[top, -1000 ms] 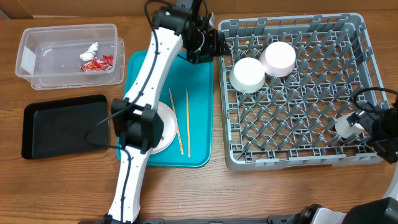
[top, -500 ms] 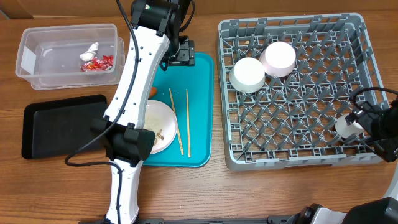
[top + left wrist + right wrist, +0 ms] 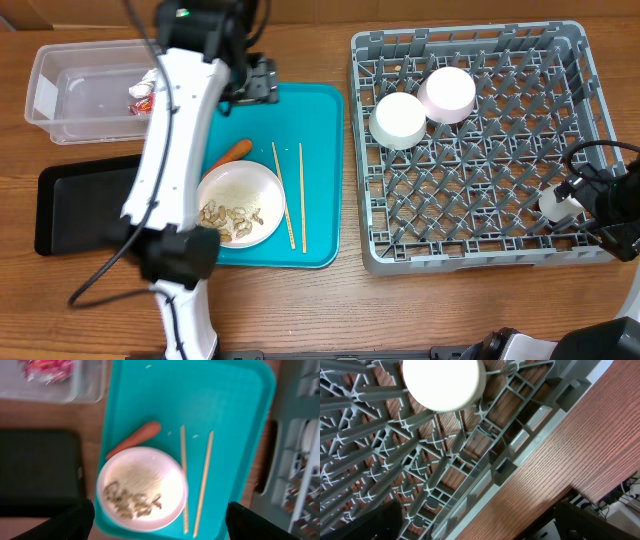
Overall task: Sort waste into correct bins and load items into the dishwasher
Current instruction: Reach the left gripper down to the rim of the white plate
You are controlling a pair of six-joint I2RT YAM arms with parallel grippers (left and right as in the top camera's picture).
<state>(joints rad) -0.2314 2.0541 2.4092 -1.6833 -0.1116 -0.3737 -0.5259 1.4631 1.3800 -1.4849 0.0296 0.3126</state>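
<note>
My left gripper hangs open and empty over the back left corner of the teal tray. In the left wrist view its fingers spread wide above the white plate, which holds beige nut-like bits. The carrot lies behind the plate. The chopsticks lie to the plate's right. Two white bowls sit in the grey dish rack. My right gripper is open beside the white cup, which also shows in the right wrist view.
The clear tub at the back left holds the red wrapper, partly hidden by my left arm. The black tray lies in front of the tub. The rack's front wall meets bare wood table.
My left arm has swung left from the rack's edge to the teal tray's back left corner, uncovering the plate and carrot. The right arm has not moved.
</note>
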